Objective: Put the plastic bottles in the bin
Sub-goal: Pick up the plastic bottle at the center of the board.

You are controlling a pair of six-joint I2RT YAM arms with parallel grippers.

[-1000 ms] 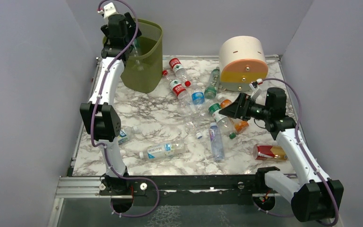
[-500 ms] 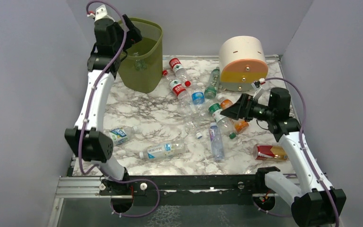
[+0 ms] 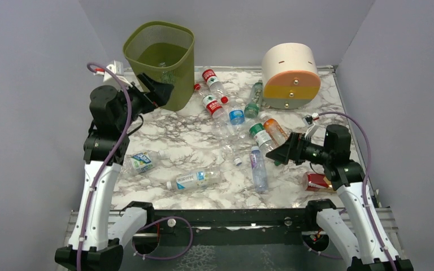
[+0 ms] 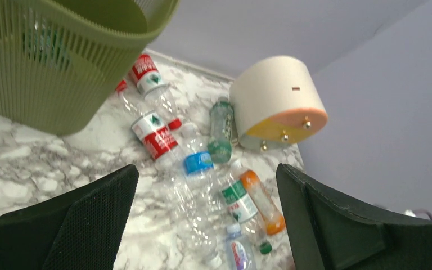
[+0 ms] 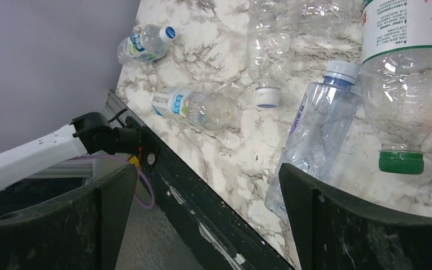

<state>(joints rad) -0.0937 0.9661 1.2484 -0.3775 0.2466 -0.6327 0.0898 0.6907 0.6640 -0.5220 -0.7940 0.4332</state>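
Swung down off the bin (image 3: 158, 24) at upper left, with left gripper (image 3: 159, 90) splayed and empty; likewise right gripper (image 3: 278, 153), drawn lower-right beside the green-capped bottle (image 3: 259, 135). With plastic bottles (image 3: 213, 105) strewn mid-frame, close across that barrel, not the cap; lift clear before swinging.

Robot lab test cell, grey panel walls (image 3: 28, 84), marble-print tbl (image 3: 175, 132), black frame rail (image 3: 231, 217)

Clear plastic bottles (image 3: 195, 179) lie scattered on their sides near the upright olive bin (image 3: 175, 73)
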